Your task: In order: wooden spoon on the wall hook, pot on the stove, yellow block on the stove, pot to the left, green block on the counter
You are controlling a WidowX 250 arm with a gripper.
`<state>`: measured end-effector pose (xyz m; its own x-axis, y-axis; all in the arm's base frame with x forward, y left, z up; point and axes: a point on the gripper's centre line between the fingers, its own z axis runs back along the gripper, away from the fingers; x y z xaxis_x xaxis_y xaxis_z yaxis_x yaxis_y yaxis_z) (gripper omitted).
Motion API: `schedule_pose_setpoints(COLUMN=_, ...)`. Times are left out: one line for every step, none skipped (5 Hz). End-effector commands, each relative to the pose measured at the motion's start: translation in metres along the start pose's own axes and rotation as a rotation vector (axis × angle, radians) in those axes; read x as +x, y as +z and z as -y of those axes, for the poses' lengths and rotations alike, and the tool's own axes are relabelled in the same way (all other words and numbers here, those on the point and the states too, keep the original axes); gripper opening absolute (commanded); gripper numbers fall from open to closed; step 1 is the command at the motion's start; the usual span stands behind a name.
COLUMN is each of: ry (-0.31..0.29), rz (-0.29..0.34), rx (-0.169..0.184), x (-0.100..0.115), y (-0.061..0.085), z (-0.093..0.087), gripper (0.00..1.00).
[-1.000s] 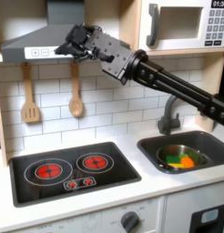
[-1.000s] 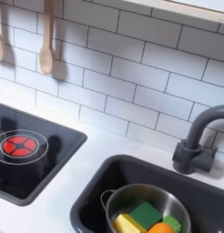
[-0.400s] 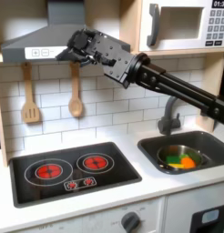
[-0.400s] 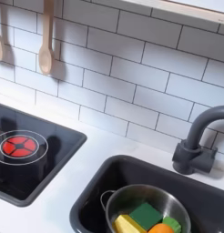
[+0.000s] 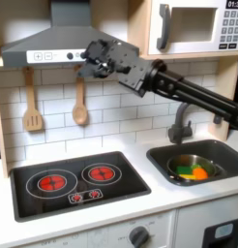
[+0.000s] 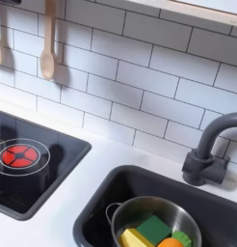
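The black end effector (image 5: pixel 92 60) of the arm hangs high at the far wall, just below the grey range hood (image 5: pixel 53 41) and above the light wooden spoon (image 5: pixel 80 105), apart from it; whether its fingers are apart or together cannot be told. The spoon hangs upright on the white tiled wall, bowl down, with a wooden slotted spatula (image 5: pixel 32 107) hanging to its left in the first exterior view; in the second exterior view the spoon (image 6: pixel 49 43) shows at the upper left. Below them the black two-burner stove (image 5: pixel 77 182) with red rings lies in the white worktop (image 6: pixel 53 224). To the right in both exterior views, the round silver metal pot (image 6: pixel 154 224) sits in the dark sink (image 6: pixel 116 185), near the dark grey curved faucet (image 6: pixel 209 150). Inside the pot lie a yellow block (image 6: pixel 136 237), a green block (image 6: pixel 155 229) touching it, and an orange piece (image 6: pixel 171 242) at the near right.
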<state>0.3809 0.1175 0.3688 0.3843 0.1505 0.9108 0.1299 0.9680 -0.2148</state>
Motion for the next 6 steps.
schedule_pose_setpoints(ry=-0.045, rz=-0.093, rx=-0.071, x=-0.025, y=0.015, z=0.029, gripper=0.00)
schedule_pose_setpoints(ry=-0.040, rz=-0.371, rx=-0.066, x=-0.056, y=0.025, z=0.037, gripper=1.00)
schedule_pose_setpoints(ry=-0.015, rz=-0.464, rx=-0.086, x=-0.079, y=0.021, z=0.043, gripper=1.00)
schedule_pose_setpoints(ry=0.011, rz=-0.586, rx=-0.046, x=-0.090, y=0.016, z=0.040, gripper=1.00)
schedule_pose_setpoints(ry=-0.007, rz=-0.694, rx=-0.049, x=-0.113, y=0.008, z=0.057, gripper=1.00)
schedule_pose_setpoints(ry=-0.094, rz=-0.748, rx=-0.078, x=-0.129, y=-0.002, z=0.078, gripper=1.00)
